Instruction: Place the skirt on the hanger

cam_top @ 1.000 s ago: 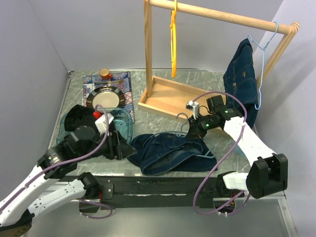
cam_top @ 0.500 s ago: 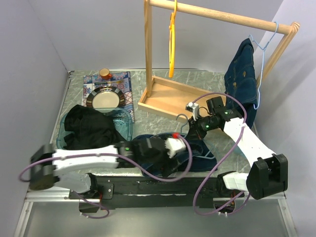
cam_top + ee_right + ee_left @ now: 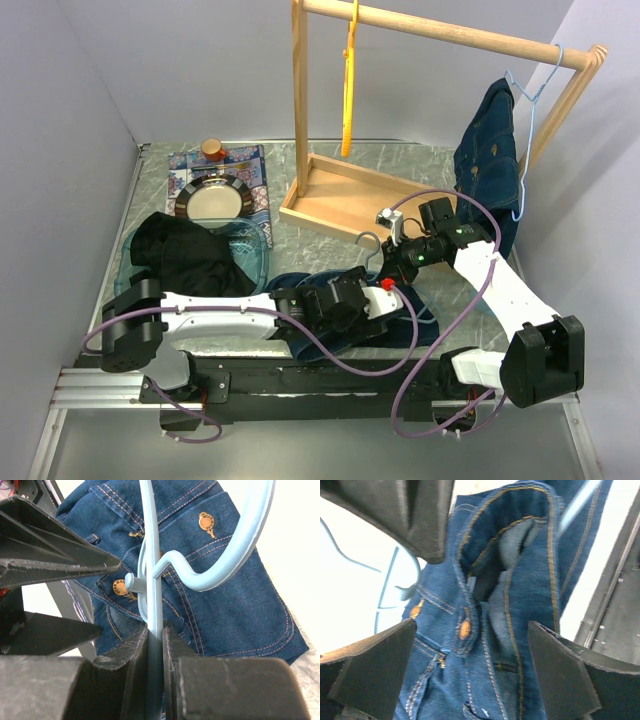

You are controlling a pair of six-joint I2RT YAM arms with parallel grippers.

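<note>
A see-through blue tub sits on the far left of the table, and a black cloth is stuffed in it. Behind the tub are a plate on a patterned mat and a small jar.

The left arm lies low and long. From its base on the left it stretches sideways to the right, along the near edge of the table. Its end tips down, so the left pincer points at the skirt. Its two fingers stand wide apart, one on each side of the waistband and a brass button. The pincer has hold of nothing. I cannot tell if the fingertips touch the cloth.

The skirt is blue denim. It lies in a flat heap on the table, near the front edge, in the middle, right under the left pincer.

The right arm starts at the near right corner. It goes up and back, then bends and reaches left and down. The right pincer is just beside the left one, over the skirt. Its fingers are almost shut, and they pinch the thin wire of a light blue hanger. The hanger lies across the skirt with its hook curling above the cloth.

Behind the arms stands a wooden rack. A yellow hanger hangs from its rod. On the far right, another denim piece hangs from the rod's end on a second blue hanger.
</note>
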